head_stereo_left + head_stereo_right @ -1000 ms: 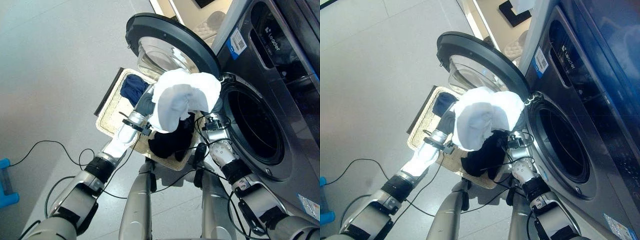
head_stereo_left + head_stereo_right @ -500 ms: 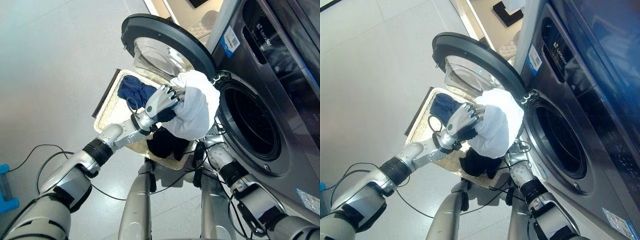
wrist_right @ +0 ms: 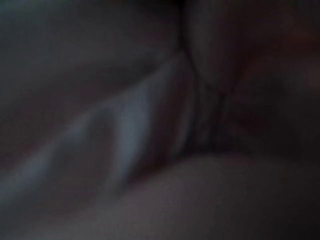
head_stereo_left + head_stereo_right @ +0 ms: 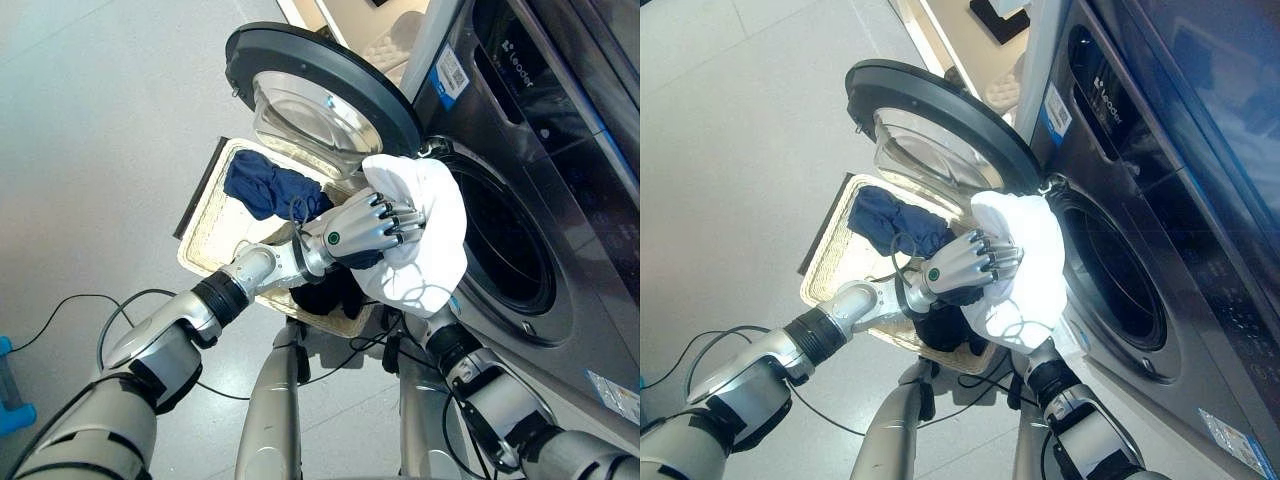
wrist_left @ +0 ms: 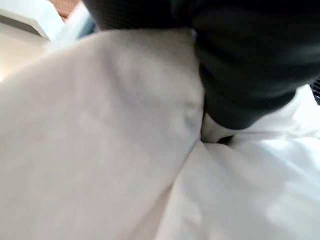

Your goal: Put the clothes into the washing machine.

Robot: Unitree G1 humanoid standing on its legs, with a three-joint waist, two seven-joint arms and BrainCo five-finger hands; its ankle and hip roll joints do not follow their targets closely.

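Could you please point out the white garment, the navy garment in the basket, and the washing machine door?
white garment (image 4: 425, 255), left eye view, its bunched middle.
navy garment (image 4: 262, 187), left eye view, its centre.
washing machine door (image 4: 318, 62), left eye view, dark rim.

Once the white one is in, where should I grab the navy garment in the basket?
Judging by its pose, take the navy garment at its bunched middle hump, coming from above. It lies loosely crumpled at the basket's far end, uncovered, with the basket walls blocking low side approaches.

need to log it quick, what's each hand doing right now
Left hand: fingers curled against the white garment at the washing machine opening, shut on it.
Right hand: hidden under the white garment, cannot be told.
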